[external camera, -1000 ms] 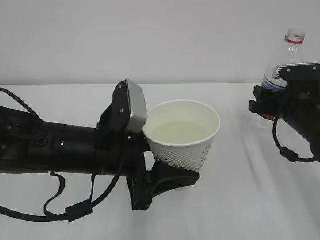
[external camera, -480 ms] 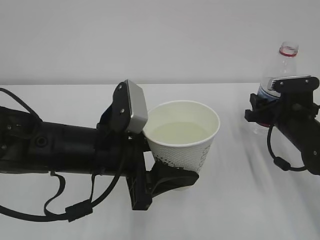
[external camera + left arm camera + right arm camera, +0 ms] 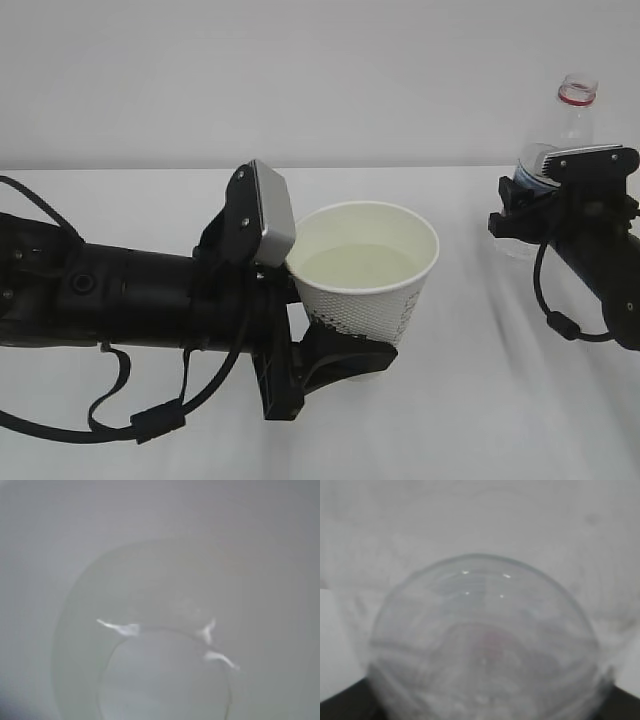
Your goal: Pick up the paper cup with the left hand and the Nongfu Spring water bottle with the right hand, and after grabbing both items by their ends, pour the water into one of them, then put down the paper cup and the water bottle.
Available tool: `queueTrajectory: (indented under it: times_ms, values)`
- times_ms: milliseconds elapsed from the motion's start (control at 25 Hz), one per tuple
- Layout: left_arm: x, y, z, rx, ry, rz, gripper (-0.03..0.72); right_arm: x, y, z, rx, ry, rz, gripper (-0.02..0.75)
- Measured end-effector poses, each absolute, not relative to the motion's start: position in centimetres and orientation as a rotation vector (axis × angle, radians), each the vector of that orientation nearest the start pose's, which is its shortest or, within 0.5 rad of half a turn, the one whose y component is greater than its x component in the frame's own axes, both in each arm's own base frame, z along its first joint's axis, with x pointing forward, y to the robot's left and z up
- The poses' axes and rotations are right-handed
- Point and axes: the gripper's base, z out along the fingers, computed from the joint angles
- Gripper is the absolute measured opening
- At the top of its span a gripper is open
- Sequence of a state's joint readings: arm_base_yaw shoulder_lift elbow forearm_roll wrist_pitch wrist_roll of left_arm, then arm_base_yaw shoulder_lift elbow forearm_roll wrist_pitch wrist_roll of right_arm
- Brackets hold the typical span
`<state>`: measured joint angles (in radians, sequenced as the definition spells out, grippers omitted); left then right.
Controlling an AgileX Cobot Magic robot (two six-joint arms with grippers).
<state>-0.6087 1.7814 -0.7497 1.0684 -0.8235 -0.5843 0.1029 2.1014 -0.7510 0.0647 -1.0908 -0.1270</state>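
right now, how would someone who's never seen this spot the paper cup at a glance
Start at the white table and follow the left hand coming in from the left edge. Its black jaws clamp the paper cup near its base. Unlike the tall clear Nongfu Spring water bottle at far right, it is short, white, open-topped and holds pale water.

White paper cup (image 3: 375,290) (cream inside)
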Motion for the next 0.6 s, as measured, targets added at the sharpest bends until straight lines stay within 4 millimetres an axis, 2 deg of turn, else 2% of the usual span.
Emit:
queueTrajectory:
  times_ms: [400, 600]
  values:
    - [23.24, -23.31, 16.94, 1.274, 1.584, -0.896, 0.504, 36.13, 3.21, 9.97, -0.136, 1.73, -0.049, 0.491]
    - [23.24, -23.31, 16.94, 1.274, 1.584, -0.896, 0.504, 36.13, 3.19, 9.97, -0.133, 1.73, -0.05, 0.574]
